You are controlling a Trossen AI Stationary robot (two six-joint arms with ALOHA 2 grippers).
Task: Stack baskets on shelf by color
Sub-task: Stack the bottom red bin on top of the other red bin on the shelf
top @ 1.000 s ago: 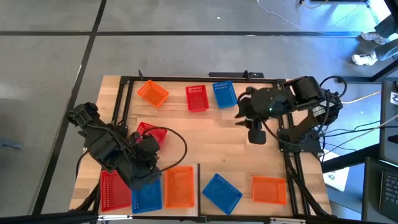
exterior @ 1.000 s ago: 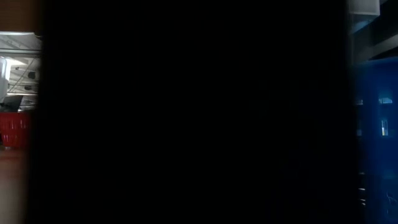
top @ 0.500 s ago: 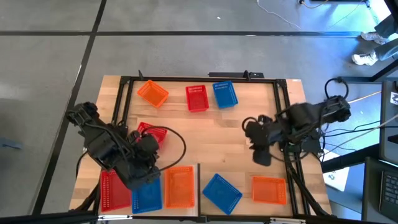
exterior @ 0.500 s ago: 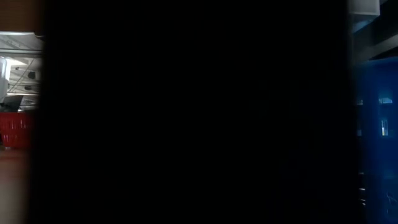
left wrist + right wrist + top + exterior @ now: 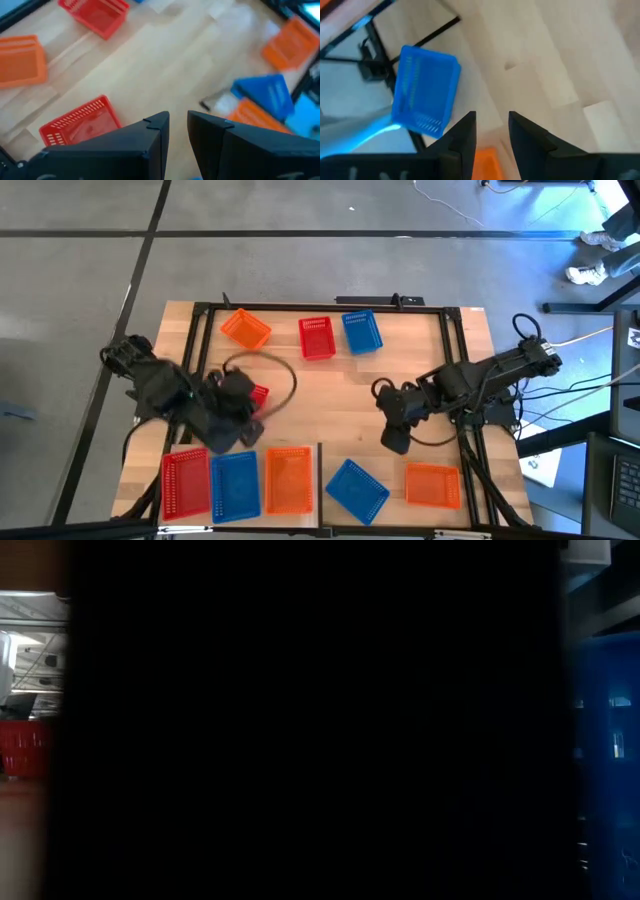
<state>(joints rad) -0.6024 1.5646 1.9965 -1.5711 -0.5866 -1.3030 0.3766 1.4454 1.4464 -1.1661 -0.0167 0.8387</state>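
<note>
Wooden table (image 5: 330, 385) fills mid-frame, baskets scattered on it; red (image 5: 185, 485), blue (image 5: 236, 485) and orange (image 5: 289, 480) line the lower left. Left gripper (image 5: 178, 125) and right gripper (image 5: 492, 122) hover slightly parted, empty.

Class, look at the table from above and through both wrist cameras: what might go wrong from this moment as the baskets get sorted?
1. The left gripper hovers beside a red basket lying skewed; a descent may catch its rim and tip it.
2. The row of red, blue and orange baskets sits tightly side by side, so a placement may nudge a neighbour.
3. The right gripper is near a tilted blue basket, which may slide when gripped.
</note>
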